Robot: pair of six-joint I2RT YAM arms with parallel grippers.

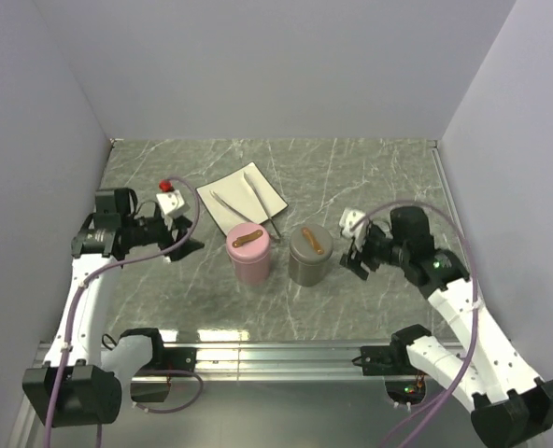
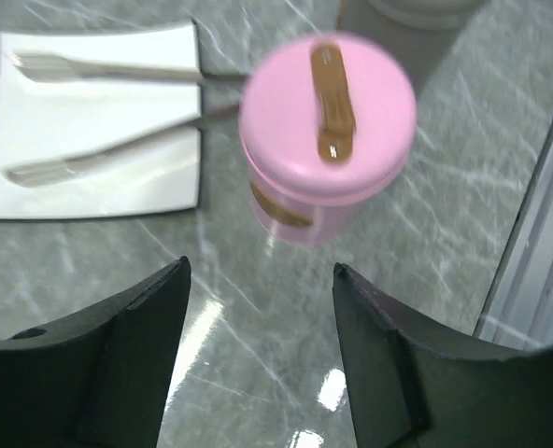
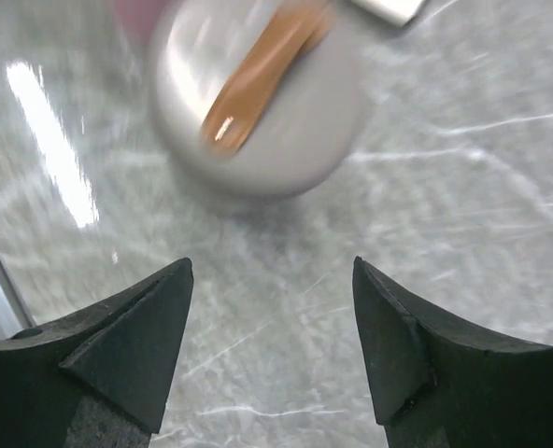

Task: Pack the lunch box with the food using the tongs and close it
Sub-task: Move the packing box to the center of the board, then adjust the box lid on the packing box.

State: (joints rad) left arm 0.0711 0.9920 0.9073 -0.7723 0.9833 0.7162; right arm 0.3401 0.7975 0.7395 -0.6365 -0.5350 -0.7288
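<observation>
We record the left gripper [image 2: 262, 280] with fingers apart, holding nothing. Just ahead stands a pink round lidded container [image 2: 328, 140]; its lid has a brown strap handle. Farther ahead-left, slim silver metal tongs [image 2: 62, 166] lie on a white square plate [image 2: 90, 117]. The right gripper [image 3: 272, 271] is likewise apart and empty, with a grey round lidded container [image 3: 258, 103] ahead.

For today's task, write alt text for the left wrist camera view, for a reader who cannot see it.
A pink lidded container with a brown strap handle stands on the grey marble table, just ahead of the open left gripper. To its left, silver tongs lie on a white square plate.
</observation>
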